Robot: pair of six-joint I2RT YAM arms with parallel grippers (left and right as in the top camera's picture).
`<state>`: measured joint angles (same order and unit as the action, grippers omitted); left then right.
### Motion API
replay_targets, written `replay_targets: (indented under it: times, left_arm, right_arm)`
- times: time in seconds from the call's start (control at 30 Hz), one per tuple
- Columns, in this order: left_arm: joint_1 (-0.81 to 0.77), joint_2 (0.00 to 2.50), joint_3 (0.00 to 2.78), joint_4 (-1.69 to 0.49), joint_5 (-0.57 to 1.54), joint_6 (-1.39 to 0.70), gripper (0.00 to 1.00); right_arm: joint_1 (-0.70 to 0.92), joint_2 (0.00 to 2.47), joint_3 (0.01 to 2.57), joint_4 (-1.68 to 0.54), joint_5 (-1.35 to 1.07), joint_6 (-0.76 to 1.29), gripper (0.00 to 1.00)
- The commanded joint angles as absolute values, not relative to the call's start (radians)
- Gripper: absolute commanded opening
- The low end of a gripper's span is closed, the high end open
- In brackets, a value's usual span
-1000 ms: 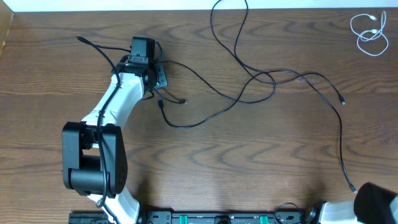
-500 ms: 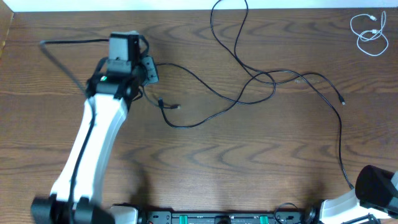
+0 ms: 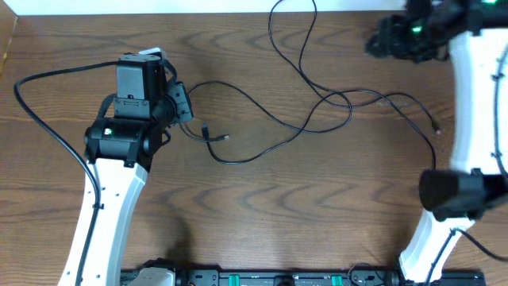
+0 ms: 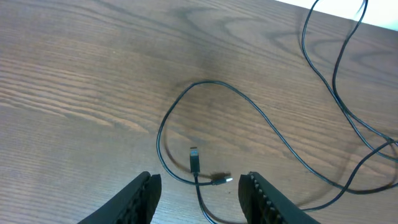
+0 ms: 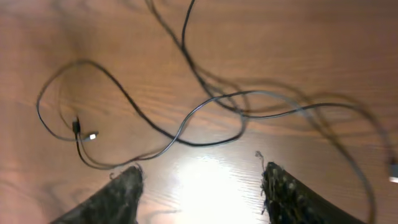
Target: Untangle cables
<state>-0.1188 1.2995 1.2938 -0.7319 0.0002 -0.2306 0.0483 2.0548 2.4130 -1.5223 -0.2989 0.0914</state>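
The long black cable (image 3: 332, 98) sprawls across the table from the top edge to the right side. Two of its small plugs (image 3: 208, 133) lie close together left of centre. My left gripper (image 3: 187, 103) is open just left of those plugs. In the left wrist view the plugs (image 4: 194, 159) and a cable loop (image 4: 205, 82) lie just ahead of its open fingers (image 4: 142, 198), untouched. My right gripper (image 3: 375, 44) is open above the table's upper right. The right wrist view shows the black cable (image 5: 184, 31) well ahead of its empty fingers (image 5: 121, 198). The white cable is hidden behind the right arm.
A thick black wire (image 3: 32, 119) from the left arm arcs over the table's left side. The right arm (image 3: 468, 103) stretches along the right edge from front to back. The table's back edge (image 3: 198, 13) runs along the top.
The left arm has drawn back to the left and its gripper has opened, leaving the plugs on the table. The right arm has swung from the front right corner to the upper right and opened.
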Motion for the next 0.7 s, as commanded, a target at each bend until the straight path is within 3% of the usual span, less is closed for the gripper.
replay_targets:
  times: [0.0,0.2,0.67]
  left_arm:
    - [-0.117,1.309,1.311,-0.737,-0.009,-0.218,0.47]
    - [-0.117,1.313,1.311,-0.745,-0.009,-0.218,0.47]
    - [-0.117,1.313,1.311,-0.748,-0.009,-0.219,0.48]
  right_arm:
    - [0.112,2.141,2.418,-1.527,-0.262,0.165,0.64]
    - [0.199,2.309,2.418,-1.517,-0.182,0.278,0.68]
    - [0.305,2.547,2.410,-1.446,-0.077,0.434,0.66]
